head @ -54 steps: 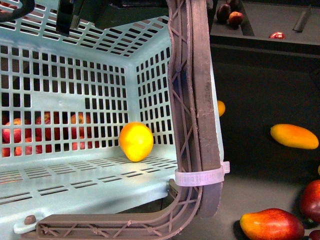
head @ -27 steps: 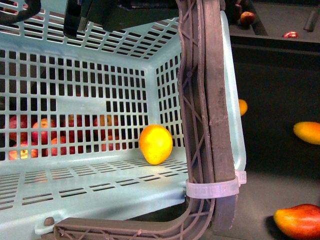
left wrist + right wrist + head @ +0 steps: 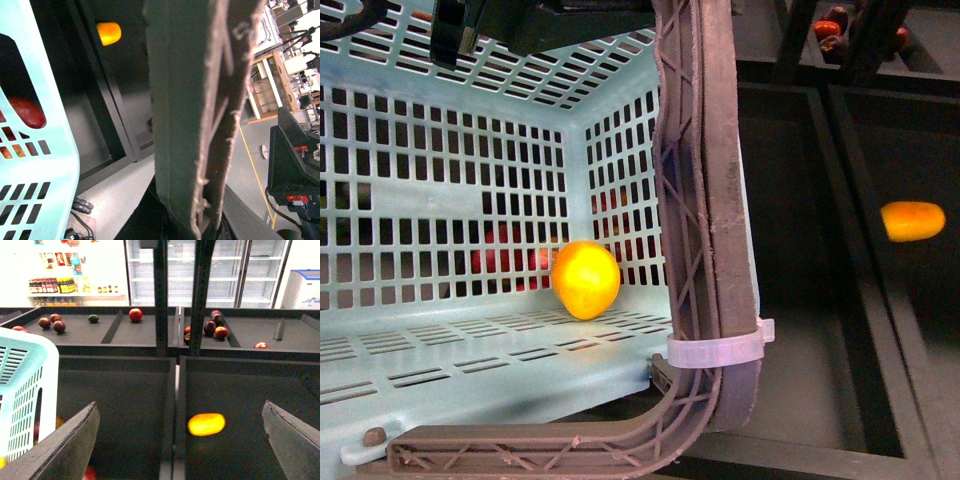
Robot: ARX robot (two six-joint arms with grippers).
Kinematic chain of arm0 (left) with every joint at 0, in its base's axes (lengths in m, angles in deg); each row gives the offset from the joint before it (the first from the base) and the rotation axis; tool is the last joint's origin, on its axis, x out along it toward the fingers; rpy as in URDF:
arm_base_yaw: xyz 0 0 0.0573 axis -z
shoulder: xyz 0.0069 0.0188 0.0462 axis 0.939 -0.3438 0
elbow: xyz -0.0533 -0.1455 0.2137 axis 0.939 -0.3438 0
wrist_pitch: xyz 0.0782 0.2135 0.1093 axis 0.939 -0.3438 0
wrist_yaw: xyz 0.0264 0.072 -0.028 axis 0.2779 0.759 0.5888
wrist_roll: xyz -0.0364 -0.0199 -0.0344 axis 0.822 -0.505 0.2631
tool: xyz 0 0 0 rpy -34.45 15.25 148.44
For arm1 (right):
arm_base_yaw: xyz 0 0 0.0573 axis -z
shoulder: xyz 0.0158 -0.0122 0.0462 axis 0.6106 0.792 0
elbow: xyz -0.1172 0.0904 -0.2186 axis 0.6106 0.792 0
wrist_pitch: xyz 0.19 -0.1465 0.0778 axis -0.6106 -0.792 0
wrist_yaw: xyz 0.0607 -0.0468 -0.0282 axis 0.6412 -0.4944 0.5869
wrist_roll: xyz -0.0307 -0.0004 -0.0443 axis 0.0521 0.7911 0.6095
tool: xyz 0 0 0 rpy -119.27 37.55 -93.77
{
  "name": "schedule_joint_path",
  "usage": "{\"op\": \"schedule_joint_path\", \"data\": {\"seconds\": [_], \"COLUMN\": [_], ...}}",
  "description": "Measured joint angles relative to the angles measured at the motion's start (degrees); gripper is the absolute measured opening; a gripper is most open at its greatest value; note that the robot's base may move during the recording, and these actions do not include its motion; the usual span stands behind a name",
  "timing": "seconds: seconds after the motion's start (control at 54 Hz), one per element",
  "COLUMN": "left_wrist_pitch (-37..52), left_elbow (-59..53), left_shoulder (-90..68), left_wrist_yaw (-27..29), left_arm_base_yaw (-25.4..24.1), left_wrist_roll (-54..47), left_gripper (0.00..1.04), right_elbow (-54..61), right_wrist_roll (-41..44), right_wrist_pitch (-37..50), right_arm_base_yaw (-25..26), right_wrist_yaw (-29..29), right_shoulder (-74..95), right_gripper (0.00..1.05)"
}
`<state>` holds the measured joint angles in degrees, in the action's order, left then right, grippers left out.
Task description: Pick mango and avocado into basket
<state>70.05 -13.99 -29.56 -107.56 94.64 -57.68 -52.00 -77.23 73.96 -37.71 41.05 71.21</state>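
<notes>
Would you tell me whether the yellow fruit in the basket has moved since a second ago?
No. The yellow fruit still sits on the floor at the back corner of the basket.

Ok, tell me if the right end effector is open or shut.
Open: the right end effector fingers stand wide apart, nothing held.

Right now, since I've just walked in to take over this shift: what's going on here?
The robot is collecting fruit into the teal basket, whose brown handle runs right past the left wrist camera. The left gripper's fingers are closed around the handle. One yellow fruit already lies inside the basket, and no avocado shows there. The right gripper is open and empty, facing a yellow mango on the dark shelf.
</notes>
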Motion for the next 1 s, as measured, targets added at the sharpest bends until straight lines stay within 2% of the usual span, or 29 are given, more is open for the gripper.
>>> {"op": "schedule_joint_path", "data": {"seconds": [1.001], "left_wrist_pitch": [0.0], "left_elbow": [0.0], "left_shoulder": [0.2], "left_wrist_yaw": [-0.5], "left_arm_base_yaw": [0.0], "left_wrist_roll": [0.0], "left_gripper": [0.11], "right_elbow": [0.0], "right_wrist_roll": [0.0], "right_wrist_pitch": [-0.1], "right_arm_base_yaw": [0.0], "right_wrist_yaw": [0.0], "right_shoulder": [-0.1], "right_gripper": [0.97]}}
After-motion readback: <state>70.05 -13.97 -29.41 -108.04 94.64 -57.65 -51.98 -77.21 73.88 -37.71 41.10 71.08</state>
